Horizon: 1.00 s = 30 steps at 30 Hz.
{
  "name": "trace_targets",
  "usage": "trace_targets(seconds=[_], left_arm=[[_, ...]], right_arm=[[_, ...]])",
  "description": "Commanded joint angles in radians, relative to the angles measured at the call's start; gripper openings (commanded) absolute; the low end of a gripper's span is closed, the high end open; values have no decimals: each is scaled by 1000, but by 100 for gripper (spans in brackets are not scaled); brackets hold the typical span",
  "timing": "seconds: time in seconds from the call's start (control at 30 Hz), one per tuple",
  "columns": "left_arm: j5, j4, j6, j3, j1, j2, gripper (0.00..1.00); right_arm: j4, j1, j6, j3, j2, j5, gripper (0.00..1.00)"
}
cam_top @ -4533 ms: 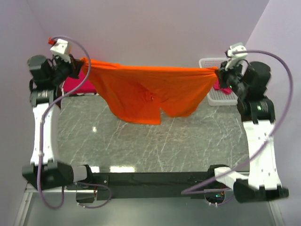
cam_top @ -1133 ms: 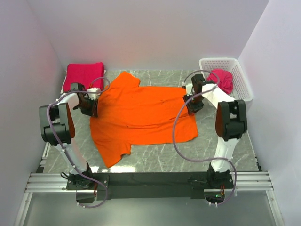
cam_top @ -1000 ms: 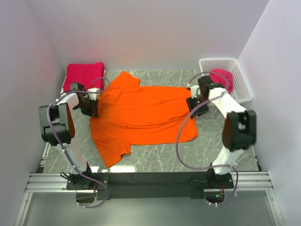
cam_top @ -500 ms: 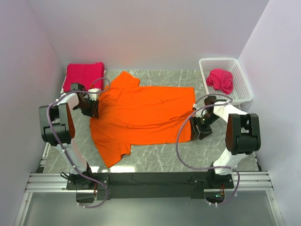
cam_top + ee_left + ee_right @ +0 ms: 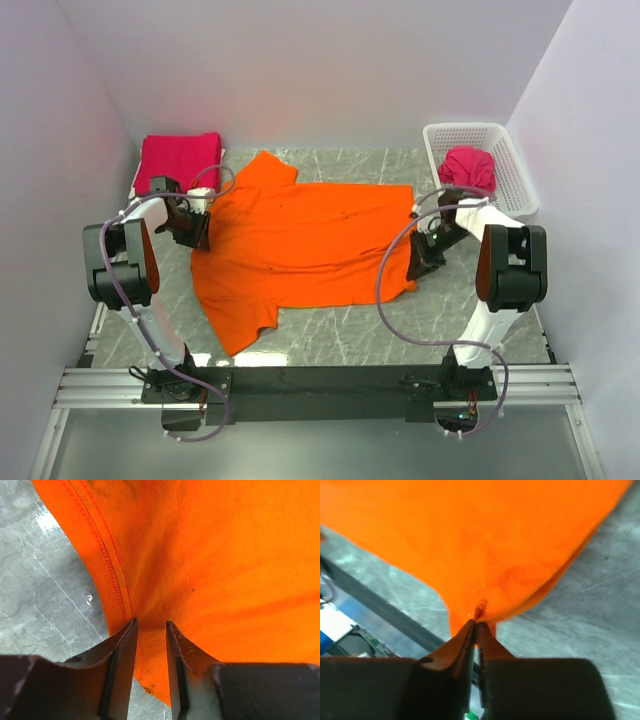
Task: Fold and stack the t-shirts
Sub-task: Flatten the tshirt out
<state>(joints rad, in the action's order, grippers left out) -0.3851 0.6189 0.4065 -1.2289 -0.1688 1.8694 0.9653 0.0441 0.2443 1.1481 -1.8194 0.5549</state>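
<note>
The bright orange t-shirt [image 5: 300, 240] lies spread flat on the marble table. My left gripper [image 5: 192, 228] sits low at its left edge. In the left wrist view its jaws [image 5: 150, 625] stand a narrow gap apart over the stitched hem [image 5: 107, 565], with flat cloth showing between them. My right gripper [image 5: 416, 262] is at the shirt's near right corner. In the right wrist view it [image 5: 475, 625] is shut on a pinch of orange cloth [image 5: 485, 555] and lifts it off the table. A folded crimson-pink t-shirt [image 5: 180, 158] lies at the back left. Another [image 5: 468, 168] lies crumpled in the basket.
The white lattice basket [image 5: 515, 190] stands at the back right by the wall. Walls close in on the left, back and right. The black mounting rail [image 5: 320, 382] runs along the near edge. Bare marble [image 5: 340, 335] shows in front of the shirt.
The shirt went from hanging stretched between both grippers to lying flat. My right gripper moved from the shirt's far right edge down to its near right corner. The left gripper has come down.
</note>
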Motion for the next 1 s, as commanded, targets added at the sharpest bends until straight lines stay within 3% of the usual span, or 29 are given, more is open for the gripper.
trace_targets(seconds=[0.0,0.07,0.13,0.17,0.2,0.23,0.33,0.67,0.97], left_arm=[[3,15,25,-35,-3,-3,35],[0,15,23,-37,-3,0,35],[-1,15,18,-41,-3,13,35],[-1,16,17,-46,-3,19,35],[-1,16,15,-49,-5,28,35],[0,16,12,-52,-5,31,35],[-3,30,14,-66,-5,34,36],[-5,24,23,-46,-6,28,35],[-5,21,15,-50,-5,45,35]], right_arm=[[99,-7,-10,125,71,94,8],[101,-27,-48,182,71,112,6],[113,-85,-63,235,37,120,13],[105,-101,-80,243,23,126,17],[95,-119,-88,251,5,123,33],[89,-145,-98,262,-6,108,40],[89,-151,-93,257,-27,56,47],[-17,-133,-71,104,121,-165,47],[-62,-236,-96,283,-15,-214,46]])
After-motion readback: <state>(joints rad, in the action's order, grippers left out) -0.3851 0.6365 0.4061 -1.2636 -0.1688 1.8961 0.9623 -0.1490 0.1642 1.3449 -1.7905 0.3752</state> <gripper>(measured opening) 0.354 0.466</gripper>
